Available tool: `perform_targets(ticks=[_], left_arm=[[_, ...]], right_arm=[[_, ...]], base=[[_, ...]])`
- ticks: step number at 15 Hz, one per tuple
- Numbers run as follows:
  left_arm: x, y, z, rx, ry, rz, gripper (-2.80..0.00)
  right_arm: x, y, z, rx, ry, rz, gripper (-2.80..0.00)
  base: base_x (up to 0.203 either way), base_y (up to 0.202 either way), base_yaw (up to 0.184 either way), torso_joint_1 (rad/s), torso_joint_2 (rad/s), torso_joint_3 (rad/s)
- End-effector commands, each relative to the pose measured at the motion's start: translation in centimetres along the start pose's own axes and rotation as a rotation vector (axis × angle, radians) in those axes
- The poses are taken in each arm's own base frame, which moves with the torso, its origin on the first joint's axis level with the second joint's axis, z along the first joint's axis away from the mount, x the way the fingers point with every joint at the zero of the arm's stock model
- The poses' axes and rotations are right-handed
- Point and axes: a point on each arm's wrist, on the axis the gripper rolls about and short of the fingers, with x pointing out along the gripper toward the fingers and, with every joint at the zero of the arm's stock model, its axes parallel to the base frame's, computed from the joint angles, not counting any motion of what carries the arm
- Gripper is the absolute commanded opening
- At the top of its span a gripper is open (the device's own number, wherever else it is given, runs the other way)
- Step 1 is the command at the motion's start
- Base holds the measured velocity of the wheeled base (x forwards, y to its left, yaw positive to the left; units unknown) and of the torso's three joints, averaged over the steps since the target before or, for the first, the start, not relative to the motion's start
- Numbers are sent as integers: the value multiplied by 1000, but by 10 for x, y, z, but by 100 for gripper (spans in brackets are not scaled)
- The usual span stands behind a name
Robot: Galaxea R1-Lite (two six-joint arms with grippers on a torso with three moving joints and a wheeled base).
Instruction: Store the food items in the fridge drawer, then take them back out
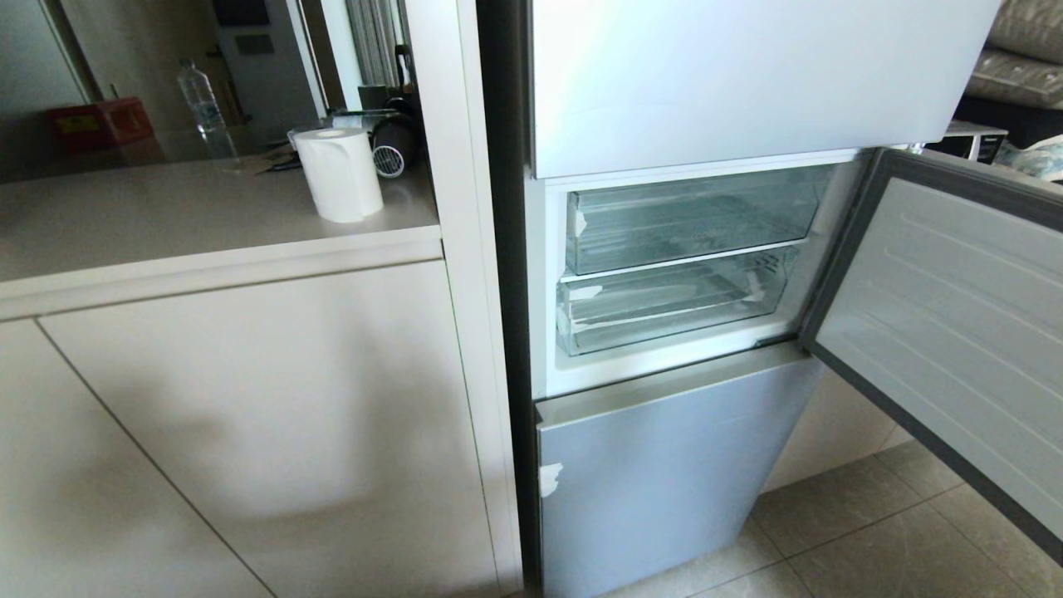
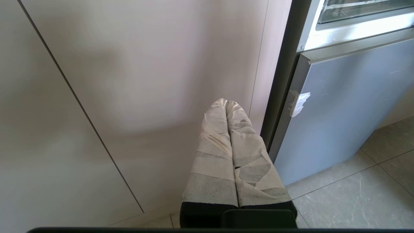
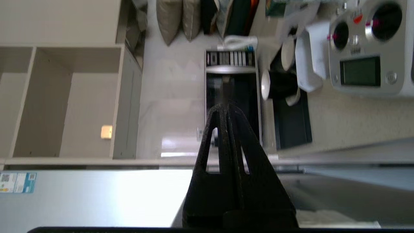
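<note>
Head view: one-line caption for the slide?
Fridge's middle door swung open, two clear drawers pushed in and empty; paper roll on the counter.

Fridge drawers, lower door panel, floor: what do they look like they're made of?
Lower drawer and the shallower tray above it: clear rigid plastic, glossy; ribs and the back wall show through. Lower door panel: pale blue-grey, smooth satin sheen, probably coated metal or glass, cannot tell which. Floor: grey stone-look tile, matte, with grout lines and faint veining.
</note>
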Motion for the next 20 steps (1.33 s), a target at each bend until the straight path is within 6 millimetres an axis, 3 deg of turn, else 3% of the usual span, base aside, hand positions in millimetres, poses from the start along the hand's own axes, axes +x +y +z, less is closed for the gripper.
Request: perform_targets(ticks=[1, 6, 12, 20], left_arm=[[0, 0, 0, 0, 0, 1, -280], [0, 0, 0, 0, 0, 1, -280], [0, 0, 0, 0, 0, 1, -280], [0, 0, 0, 0, -2, 1, -280]], right_arm=[[13, -18, 1, 58, 66, -24, -280], [57, -42, 4, 110, 173, -50, -280], [116, -59, -31, 136, 356, -71, -280], [95, -20, -67, 71, 412, -29, -280]], base=[[0, 0, 0, 0, 0, 0], [0, 0, 0, 0, 0, 0], [0, 0, 0, 0, 0, 0], [0, 0, 0, 0, 0, 0]])
